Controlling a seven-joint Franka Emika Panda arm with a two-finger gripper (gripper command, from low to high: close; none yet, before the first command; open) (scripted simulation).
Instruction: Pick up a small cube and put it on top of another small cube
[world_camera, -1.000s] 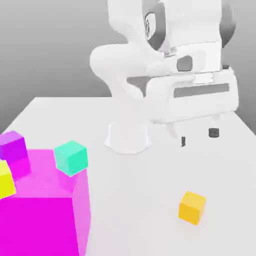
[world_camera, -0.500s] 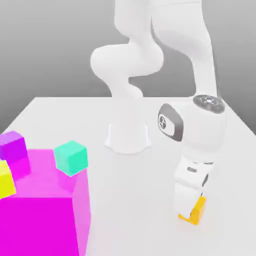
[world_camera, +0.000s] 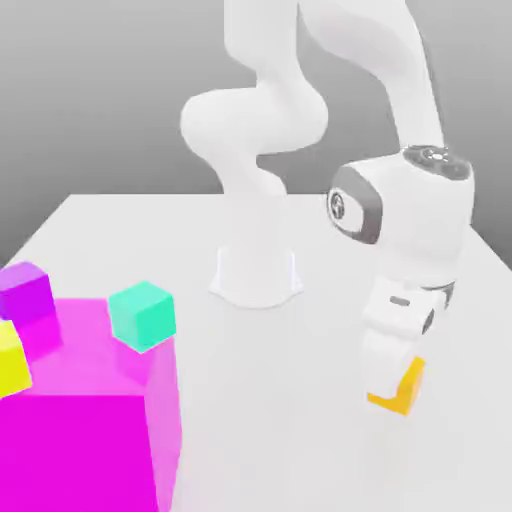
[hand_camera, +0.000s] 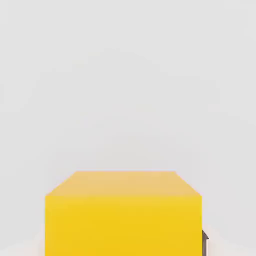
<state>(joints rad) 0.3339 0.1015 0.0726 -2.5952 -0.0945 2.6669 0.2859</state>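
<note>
- Exterior view gives me the whole rig: the white arm (world_camera: 300, 90) bends over from its round base (world_camera: 256, 275) and reaches down toward the exterior view's right, with the pincer (world_camera: 392, 375) pointing down at the orange cube (world_camera: 402, 389).
- From that camera I see the pincer shut on the orange cube, which partly sticks out from behind the white fingers; whether it sits on the pale grey surface (world_camera: 290, 400) or just above it I cannot tell.
- That camera also picks up the large magenta block (world_camera: 90, 420) at the exterior view's left, carrying a teal cube (world_camera: 142, 314), a purple cube (world_camera: 25, 292) and a yellow cube (world_camera: 10, 360), all well apart from the pincer.
- Hand view gives me the orange cube (hand_camera: 124, 215) up close against the plain pale surface (hand_camera: 128, 75), its front and upper faces both visible, and a dark sliver of one finger touching its side.
- Every cube is flat-shaded, matte, sharp-edged; the arm is smooth glossy white with rounded joints and grey caps.
</note>
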